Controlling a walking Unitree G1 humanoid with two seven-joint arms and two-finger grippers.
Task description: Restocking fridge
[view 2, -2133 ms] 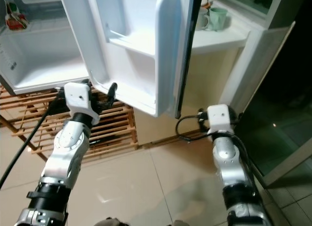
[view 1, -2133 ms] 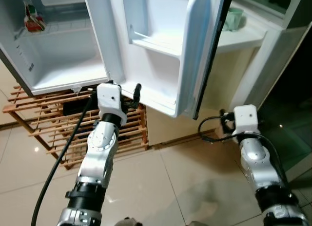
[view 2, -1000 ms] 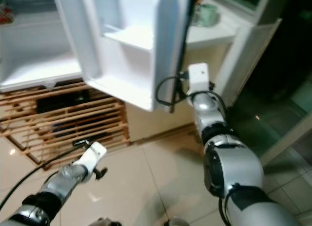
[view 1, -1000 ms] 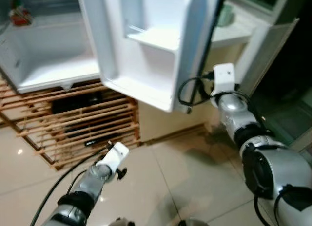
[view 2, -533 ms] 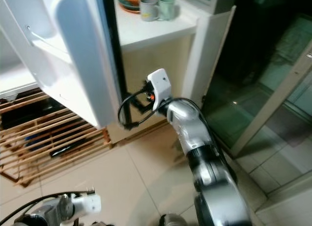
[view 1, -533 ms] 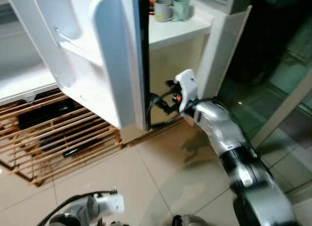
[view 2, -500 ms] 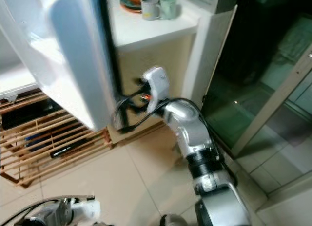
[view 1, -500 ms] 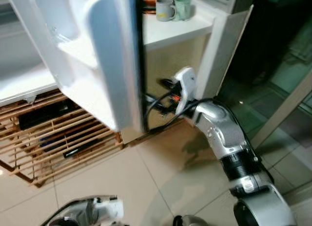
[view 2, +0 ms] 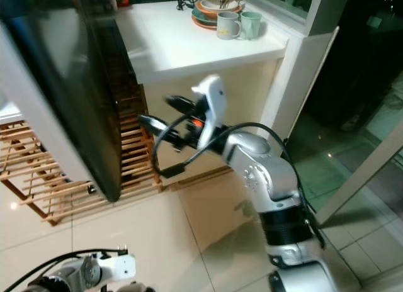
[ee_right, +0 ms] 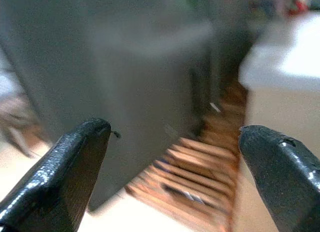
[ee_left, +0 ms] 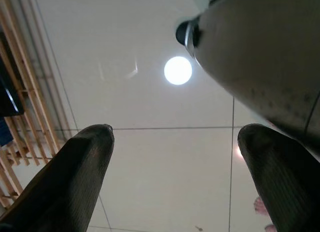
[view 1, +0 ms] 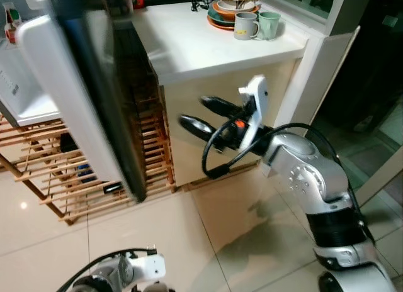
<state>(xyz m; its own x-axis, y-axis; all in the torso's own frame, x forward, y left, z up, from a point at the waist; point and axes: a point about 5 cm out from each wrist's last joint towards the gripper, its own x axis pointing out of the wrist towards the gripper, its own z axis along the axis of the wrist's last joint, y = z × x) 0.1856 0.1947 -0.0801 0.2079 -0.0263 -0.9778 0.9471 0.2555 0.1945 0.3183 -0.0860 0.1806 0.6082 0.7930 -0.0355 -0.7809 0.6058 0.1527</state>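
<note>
Since half a second ago the fridge door has been swung much further round, so its dark outer face is now shown instead of the white inner shelves; the head camera has also turned, so part of that shift is the view itself. The right gripper has been brought up from low beside the door edge and is held level, just beside the door's outer face, apart from it as far as can be told. Its two black fingers are spread wide and nothing is held between them; in the right wrist view, which is blurred, the dark door is seen straight ahead.

The left gripper is hung low over the tiled floor, fingers wide apart, nothing gripped.

A sliver of the fridge's white interior is visible at the left edge of the door, with a small bottle at its top corner. Two mugs and stacked bowls are set at the far corner of the white counter. A wooden rack is seen below the fridge.

Judged progress: no item to be stocked is held by either gripper. The door looks partway closed, so the closing step seems to be in hand. Left to do: the door pushed fully shut.
</note>
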